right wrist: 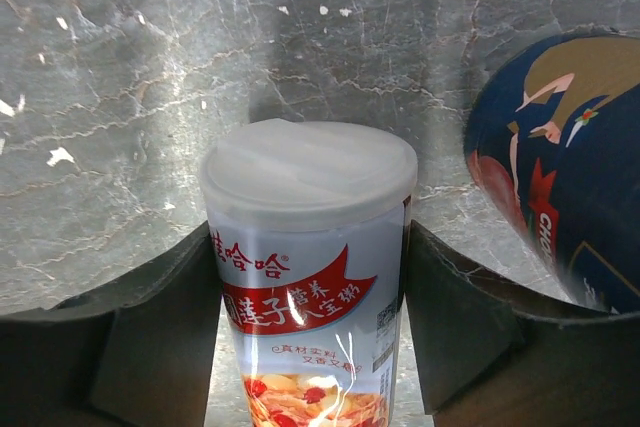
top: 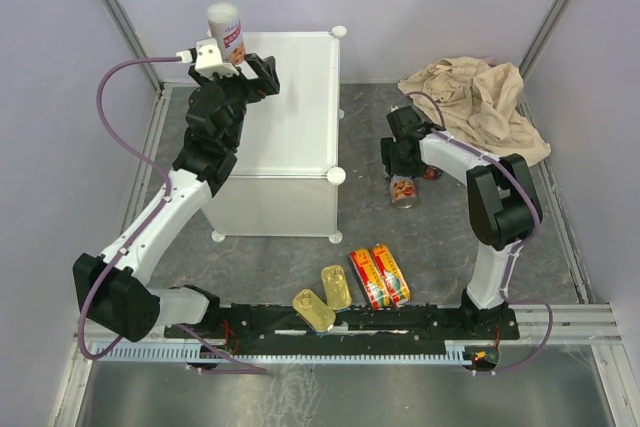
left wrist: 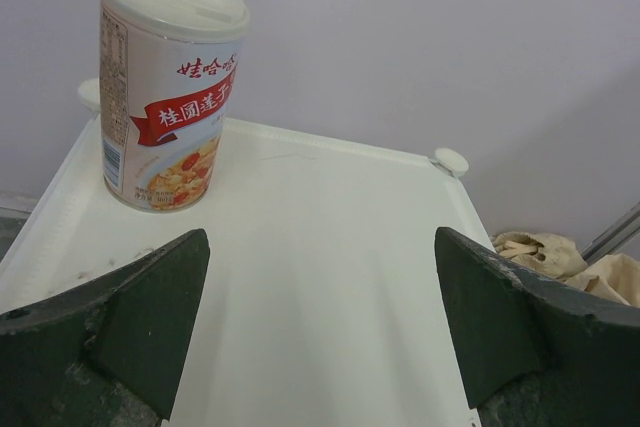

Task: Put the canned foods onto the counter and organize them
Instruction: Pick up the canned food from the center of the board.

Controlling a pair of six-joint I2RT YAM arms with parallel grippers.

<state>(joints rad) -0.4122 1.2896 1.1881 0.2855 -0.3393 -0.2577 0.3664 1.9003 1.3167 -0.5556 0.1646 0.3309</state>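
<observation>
Cans, seven in all.

Top view: one white-and-red can stands on the counter at its far left corner, with the left hand hovering just beside it. On the grey surface lie two gold tins and two red-yellow flat tins. The right hand is at a second white-and-red can, near a beige cloth.

Left wrist view: the fingers are spread wide and hold nothing. The can sits close to the counter's edge, so a stray brush could tip it off.

Right wrist view: the fingers appear pressed to both sides of the second can, gripping it. One dark can stands just beside, and a careless lift could knock it over.
</observation>
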